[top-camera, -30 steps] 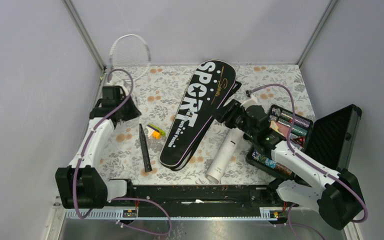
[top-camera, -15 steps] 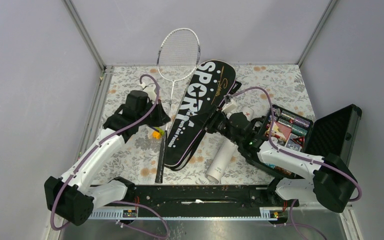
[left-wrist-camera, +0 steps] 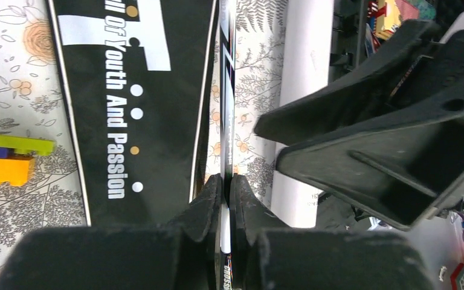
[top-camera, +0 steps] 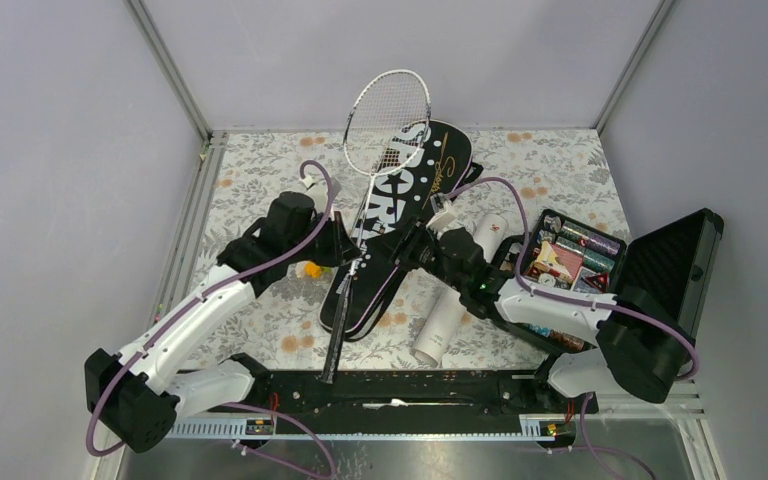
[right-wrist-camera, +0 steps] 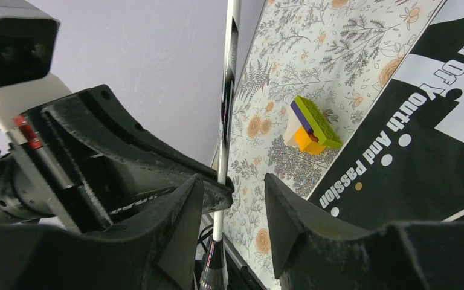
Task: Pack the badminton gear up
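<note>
White-framed and thin, the racket (top-camera: pixel 369 195) is pinched at its shaft by the left claw (left-wrist-camera: pixel 225 184), which holds it lengthwise over the black bag (top-camera: pixel 412 195) lettered "SPORT", with the head above the bag's far end and the black handle toward the near edge of the table (top-camera: pixel 260 190). The right claw (right-wrist-camera: pixel 234 181) is spread wide with nothing gripped, raised above the bag's right edge and facing the left claw. A long white tube (top-camera: pixel 445 320) lies just right of the bag, an open black case (top-camera: pixel 675 265) stands further right, and small coloured bricks (top-camera: pixel 312 269) sit left of the bag.
</note>
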Available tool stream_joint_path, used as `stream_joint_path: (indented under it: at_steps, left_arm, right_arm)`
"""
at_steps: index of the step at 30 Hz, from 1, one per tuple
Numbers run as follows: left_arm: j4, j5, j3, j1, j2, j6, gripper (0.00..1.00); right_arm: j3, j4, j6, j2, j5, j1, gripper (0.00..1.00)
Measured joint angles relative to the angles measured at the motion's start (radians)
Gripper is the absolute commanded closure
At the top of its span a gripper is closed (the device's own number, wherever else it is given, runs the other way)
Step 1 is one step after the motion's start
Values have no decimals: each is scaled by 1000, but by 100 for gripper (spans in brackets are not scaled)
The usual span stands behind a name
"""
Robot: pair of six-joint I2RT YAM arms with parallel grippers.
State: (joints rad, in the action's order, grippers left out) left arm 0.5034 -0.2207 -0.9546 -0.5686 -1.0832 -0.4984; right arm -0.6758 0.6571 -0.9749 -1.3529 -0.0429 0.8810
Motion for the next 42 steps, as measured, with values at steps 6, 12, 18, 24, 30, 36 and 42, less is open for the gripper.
stream_joint_path:
  at_steps: [6, 12, 18, 24, 30, 36, 42]
  left_arm:
    - [-13, -12, 11, -42, 9, -9, 100]
    - [-12, -13, 22, -81, 11, -16, 100]
    - [-13, -10, 26, -87, 18, -19, 81]
    - [-30, -30, 26, -86, 35, 8, 43]
    - [-43, -79, 26, -87, 39, 40, 30]
    - [-36, -71, 26, -87, 53, 68, 29]
    - [-18, -66, 26, -90, -38, 98, 30]
  right_arm:
    - [-13, 31, -2, -43, 1, 9, 54]
    - [-13, 47, -17, -63, -3, 10, 71]
    - [-12, 84, -57, -77, -16, 16, 100]
    - [3, 39, -51, -61, -58, 19, 100]
    - [20, -76, -27, 29, -119, 19, 100]
    - [47, -195, 7, 173, -188, 18, 100]
    - [73, -370, 55, 356, -264, 11, 100]
